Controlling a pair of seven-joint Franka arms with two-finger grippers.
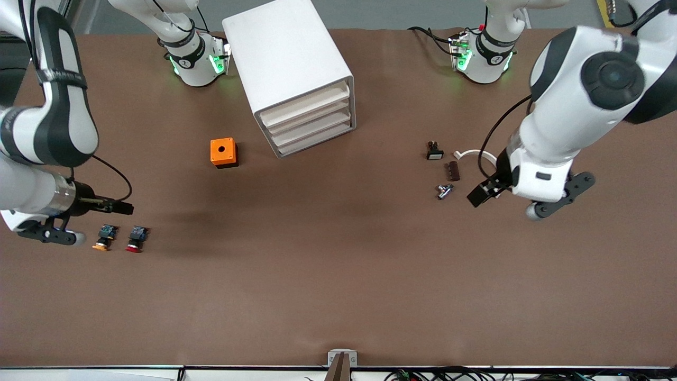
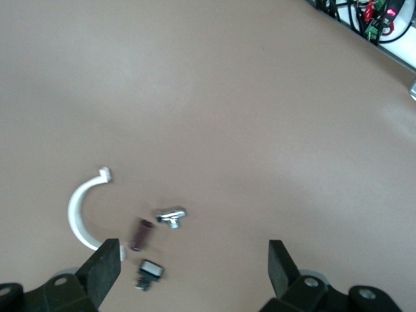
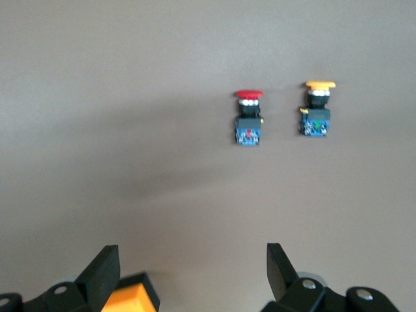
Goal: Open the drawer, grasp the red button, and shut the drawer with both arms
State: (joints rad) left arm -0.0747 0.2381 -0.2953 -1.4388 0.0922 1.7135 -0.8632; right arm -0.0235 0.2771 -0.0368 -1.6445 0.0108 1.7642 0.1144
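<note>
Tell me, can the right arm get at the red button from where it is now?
Probably yes. The right gripper hangs open close by the red button, which lies on bare table. Only the orange button sits beside it, apart, so it shouldn't block a careful grasp.

Taking the white drawer cabinet [image 1: 294, 74] as the landmark: its drawer fronts face open brown table [image 1: 338, 275], so a gripper can come straight in there. The orange cube [image 1: 223, 152] sits just beside the cabinet toward the right arm's end, crowding that flank a bit. Well apart from the cabinet toward the left arm's end, a white hook [image 1: 474, 155], brown block [image 1: 453, 171], metal piece [image 1: 444, 191] and small black switch [image 1: 434, 151] clutter the surface.
</note>
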